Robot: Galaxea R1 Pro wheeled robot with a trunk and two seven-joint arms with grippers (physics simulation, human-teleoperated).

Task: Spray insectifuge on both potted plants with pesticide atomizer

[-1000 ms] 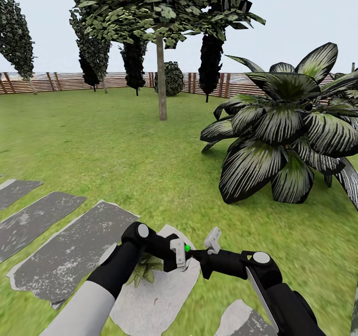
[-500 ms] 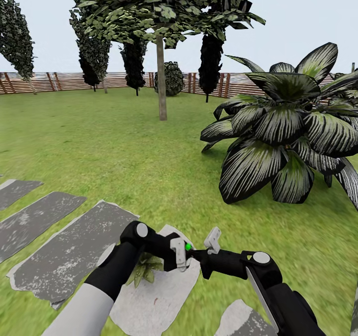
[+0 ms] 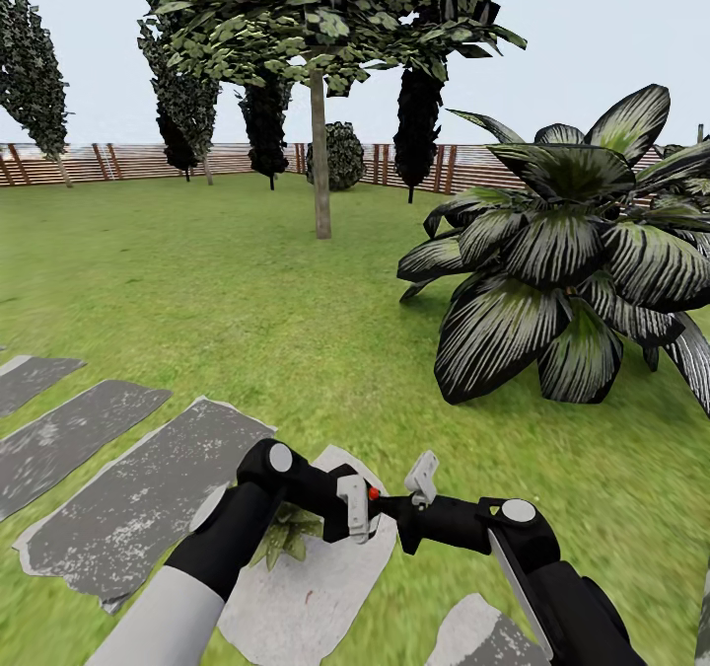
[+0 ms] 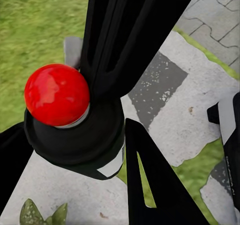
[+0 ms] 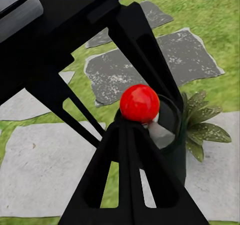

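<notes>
In the head view my two grippers meet low in the middle, above a pale stepping stone (image 3: 316, 587). My left gripper (image 3: 357, 508) is shut on the pesticide atomizer (image 4: 80, 142), which looks like a dark cylinder between its fingers. A red ball (image 4: 56, 95) sits on the atomizer's top, also seen as a red ball (image 5: 139, 103) and a small red dot (image 3: 373, 493). My right gripper (image 3: 385, 499) is shut, its fingertips (image 5: 131, 127) right at that ball. One potted plant (image 3: 287, 536) lies on the stone under my left forearm. That plant's speckled leaves (image 5: 202, 127) are just beyond the atomizer.
A big striped-leaf palm (image 3: 562, 271) stands close on the right. Dark grey stepping stones (image 3: 128, 498) run off to the left across the lawn. A tree trunk (image 3: 319, 153), a round bush (image 3: 341, 155) and the wooden fence (image 3: 128, 161) lie farther back. Brick paving (image 4: 222, 12) borders the stones.
The small ball on the atomizer has turned from green to red. Both arms have hardly moved, and the view has not shifted.
</notes>
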